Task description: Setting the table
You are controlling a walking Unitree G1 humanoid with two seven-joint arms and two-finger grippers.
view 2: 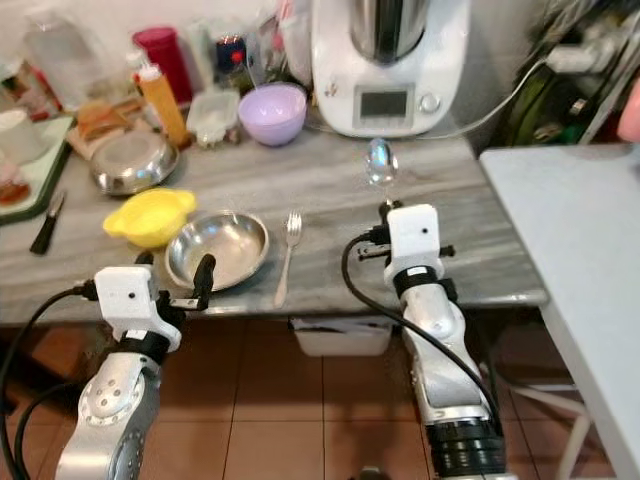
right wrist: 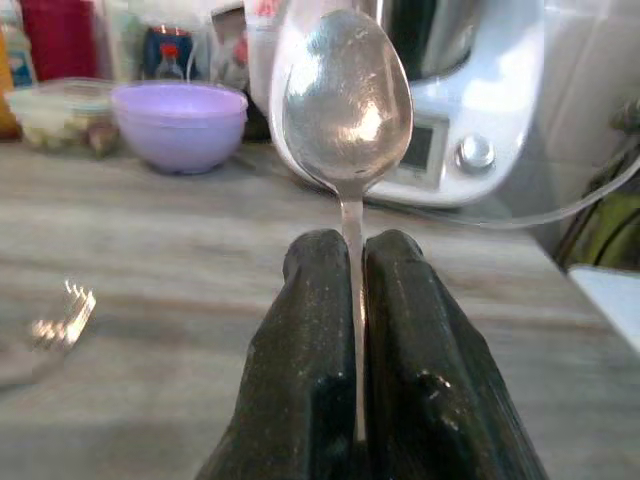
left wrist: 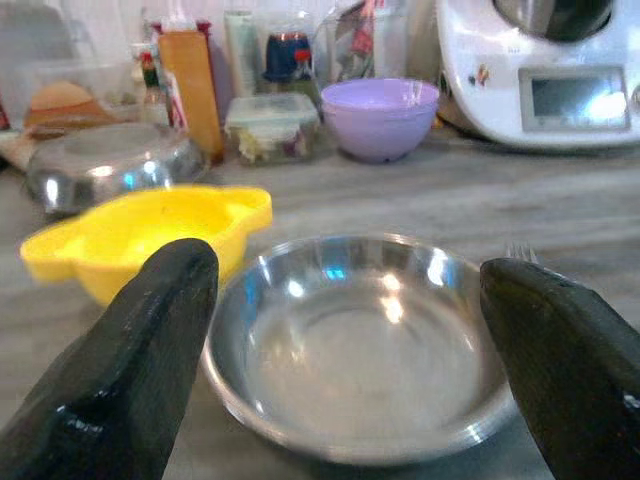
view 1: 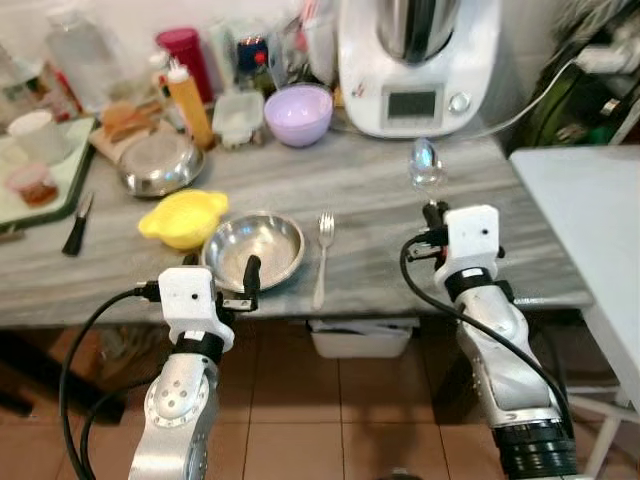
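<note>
I can read no words, numbers or signs here. The screen on the white kitchen machine glows pale and blank, with no digits I can make out. The bottles and jars at the back of my counter carry labels, but these are too small and blurred to read. Next to that screen there is a small coloured mark; its letters, if any, cannot be told.

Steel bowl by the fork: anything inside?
The steel bowl looks empty: bare metal with reflections. The left pincer straddles it with fingers apart and hides part of its near rim. The fork lies beside it.
</note>
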